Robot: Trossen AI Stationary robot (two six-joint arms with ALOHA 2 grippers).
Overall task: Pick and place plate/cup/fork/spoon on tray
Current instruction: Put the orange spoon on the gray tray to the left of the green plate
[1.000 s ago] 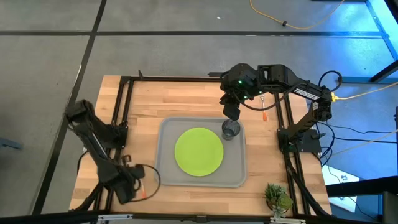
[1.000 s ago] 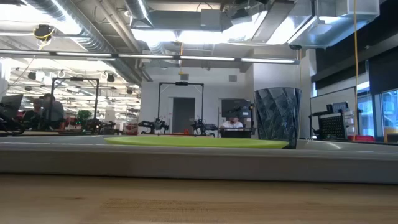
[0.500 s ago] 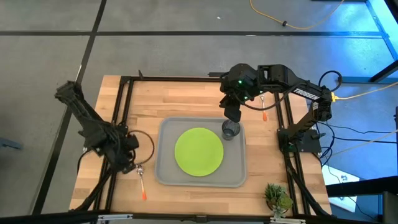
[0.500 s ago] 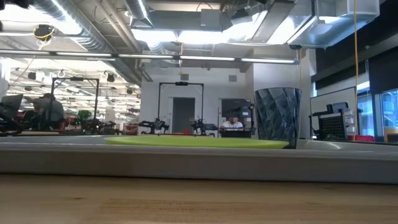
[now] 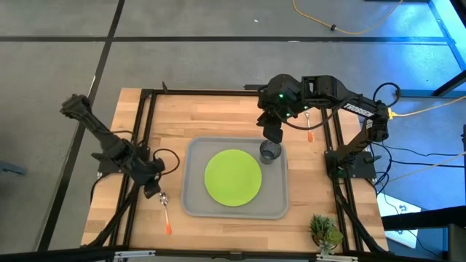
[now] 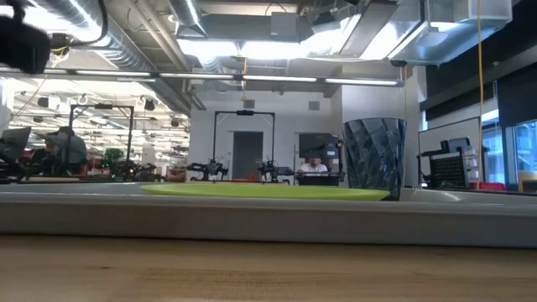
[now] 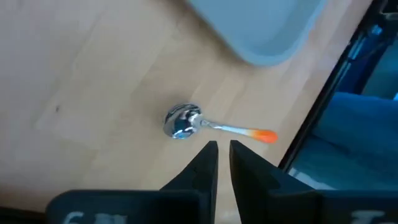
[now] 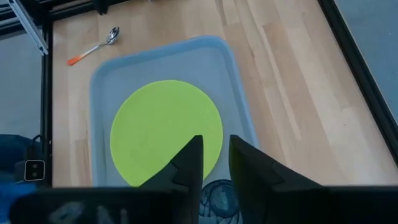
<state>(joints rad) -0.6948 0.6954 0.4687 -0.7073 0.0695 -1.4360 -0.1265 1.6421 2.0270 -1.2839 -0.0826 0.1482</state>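
High view: the spoon lies lengthwise beside the tray, bowl toward my left gripper, jaws narrowly parted, empty; the tray holds the plate and cup

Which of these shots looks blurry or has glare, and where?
Left wrist view: the tray corner is soft, the spoon fairly sharp, its bowl glinting. Low view: bright ceiling lights glare above the cup; near table edge blurred. High view: blue light spills in at the top right.
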